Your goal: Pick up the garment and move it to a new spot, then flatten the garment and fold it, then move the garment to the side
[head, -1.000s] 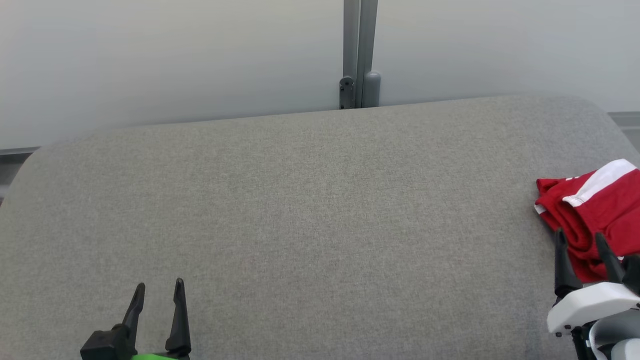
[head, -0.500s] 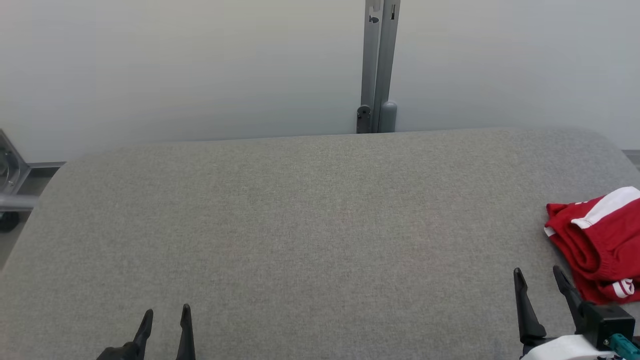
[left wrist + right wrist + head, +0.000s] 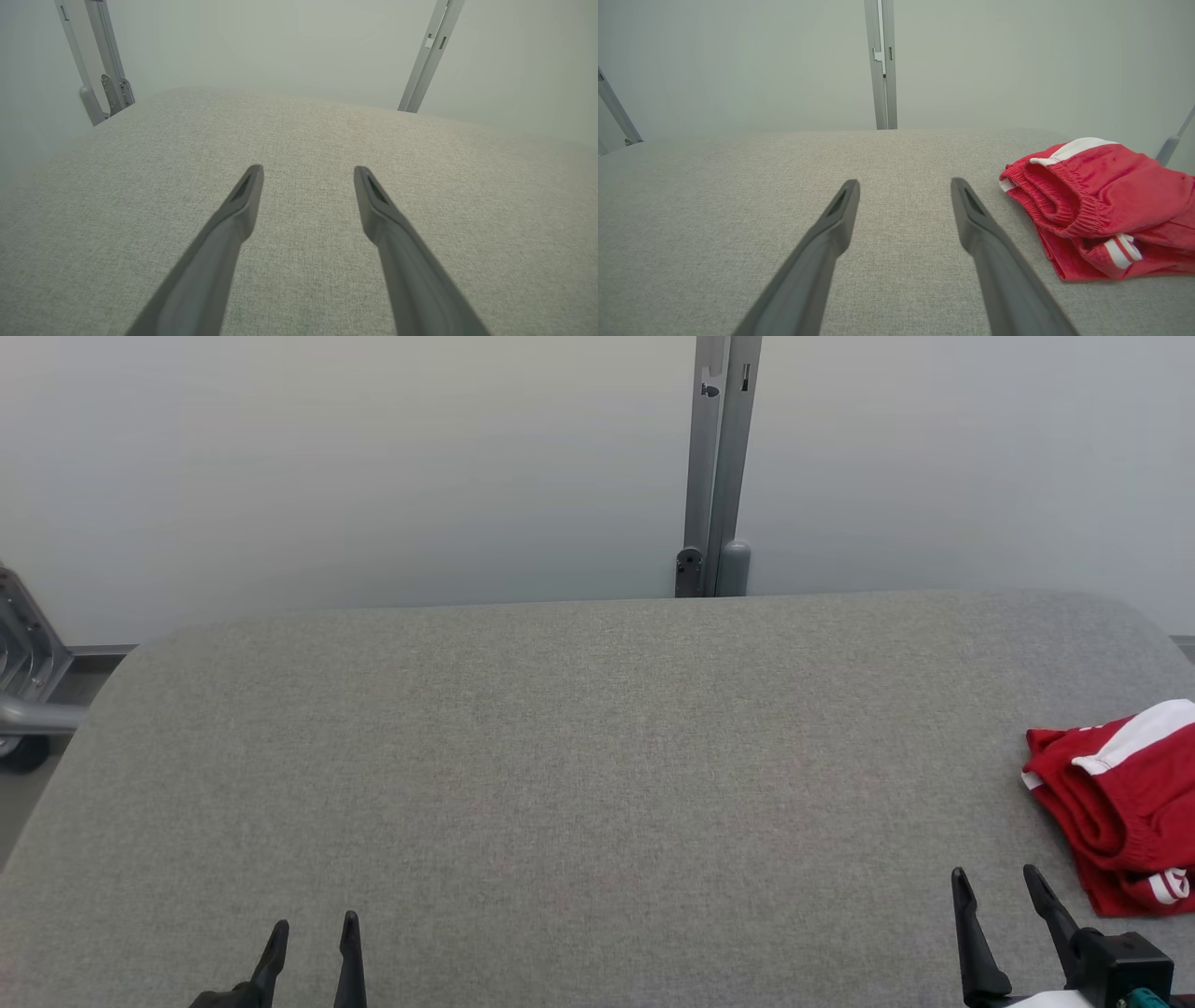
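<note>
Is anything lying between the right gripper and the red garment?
No. The stretch of grey surface between the right gripper and the red garment is bare, plainest in the right wrist view; the jaws stand open.

At the surface's (image 3: 560,756) right end, the garment (image 3: 1116,803) runs past the head view's right edge. At the surface's near edge, the left hand (image 3: 316,922) and right hand (image 3: 994,873) are cut off below their fingers.
</note>
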